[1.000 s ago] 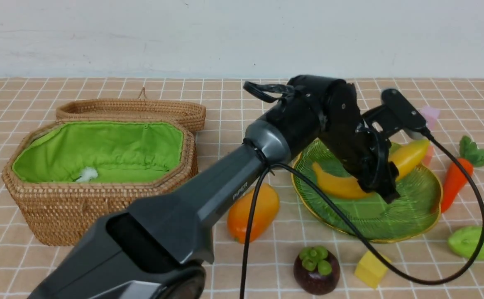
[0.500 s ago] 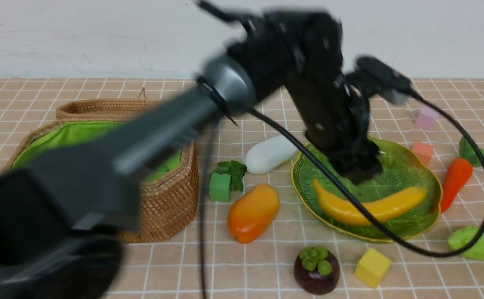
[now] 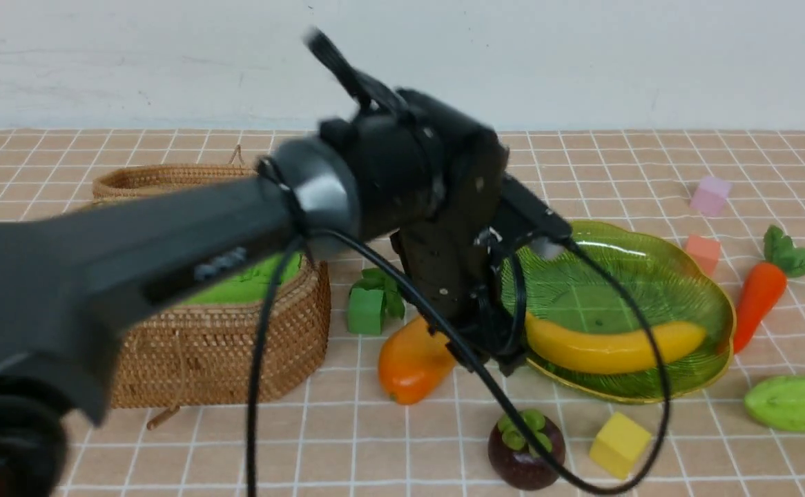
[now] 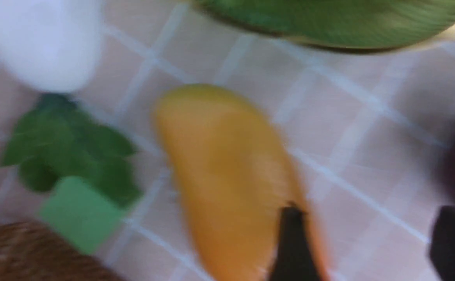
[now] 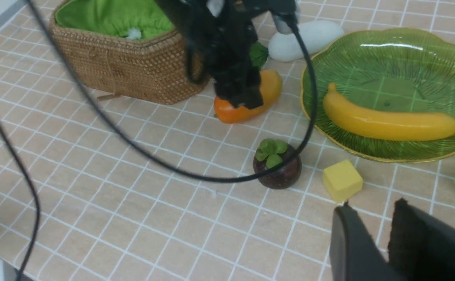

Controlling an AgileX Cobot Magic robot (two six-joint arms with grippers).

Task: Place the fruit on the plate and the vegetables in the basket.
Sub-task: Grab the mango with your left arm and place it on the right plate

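Left tool point(image 4: 368, 212), spread wide, hovers at the mango point(image 4: 227, 171).

The left arm point(image 3: 133, 235) has a long, flat-sided dark grey link with a small pale marking too blurred to read, a light silver-grey collar point(image 3: 319, 197), and beyond it a bulky glossy black wrist housing point(image 3: 423, 172) dotted with small pale screw heads. A thin black cable point(image 3: 666, 407) leaves a black box point(image 3: 537, 231) with a silvery end on the wrist and curves in a wide loop. The left gripper point(image 4: 370, 218) and right gripper point(image 5: 372, 210) both have matte black, flat-sided fingers.
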